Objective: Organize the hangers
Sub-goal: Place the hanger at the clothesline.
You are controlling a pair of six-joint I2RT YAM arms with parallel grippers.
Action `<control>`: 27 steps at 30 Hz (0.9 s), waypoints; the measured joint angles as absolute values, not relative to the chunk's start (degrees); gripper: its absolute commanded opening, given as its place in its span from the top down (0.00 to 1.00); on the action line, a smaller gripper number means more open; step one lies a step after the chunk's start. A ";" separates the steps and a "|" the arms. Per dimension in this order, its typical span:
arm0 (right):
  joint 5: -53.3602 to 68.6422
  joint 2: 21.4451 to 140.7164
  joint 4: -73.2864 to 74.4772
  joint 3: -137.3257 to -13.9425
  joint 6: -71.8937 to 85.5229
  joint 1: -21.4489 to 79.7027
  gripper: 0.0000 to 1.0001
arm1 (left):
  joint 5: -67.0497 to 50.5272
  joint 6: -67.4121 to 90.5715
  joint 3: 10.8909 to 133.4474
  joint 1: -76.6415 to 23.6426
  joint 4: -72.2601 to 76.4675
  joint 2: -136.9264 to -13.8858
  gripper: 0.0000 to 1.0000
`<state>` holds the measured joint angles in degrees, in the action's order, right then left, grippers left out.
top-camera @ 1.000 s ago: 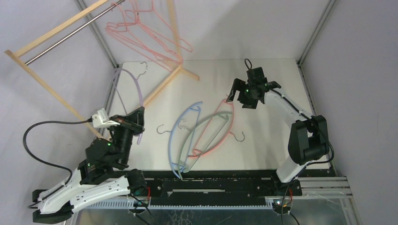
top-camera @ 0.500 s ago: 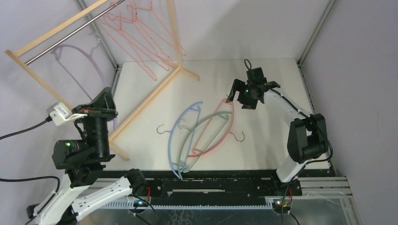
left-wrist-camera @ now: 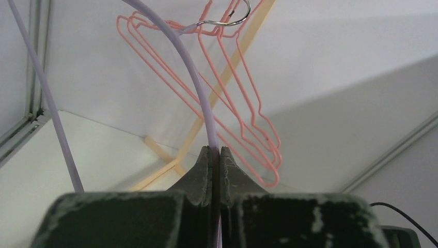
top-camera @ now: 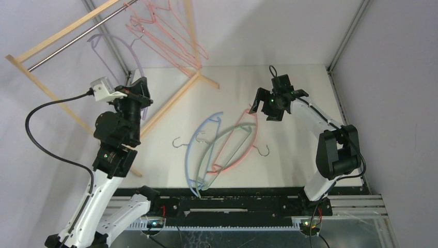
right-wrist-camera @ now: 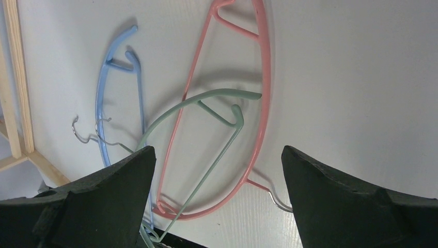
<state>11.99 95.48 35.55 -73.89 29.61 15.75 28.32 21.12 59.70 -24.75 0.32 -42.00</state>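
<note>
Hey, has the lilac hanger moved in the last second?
Yes. Clamped in the left gripper, the lilac hanger went from the left edge of the table up-left in the top view, toward the rack's metal rod.

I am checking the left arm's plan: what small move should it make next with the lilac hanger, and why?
Probably guide the curved lilac plastic hanger so its metal hook drops over the rack's metal rod. The left gripper is shut on it, raised beside the thin pink wire hangers, and I cannot tell whether the hook is seated.
</note>
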 measured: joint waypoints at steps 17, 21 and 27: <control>13.78 98.72 35.73 -74.50 29.43 14.96 0.00 | 23.24 23.09 59.70 -21.67 1.98 -41.74 1.00; 14.22 99.18 35.77 -74.76 29.43 14.96 0.00 | 23.31 23.09 59.70 -20.38 2.46 -40.71 1.00; 14.28 99.35 35.79 -74.76 29.39 14.96 0.00 | 22.94 23.55 59.70 -16.45 2.85 -39.99 1.00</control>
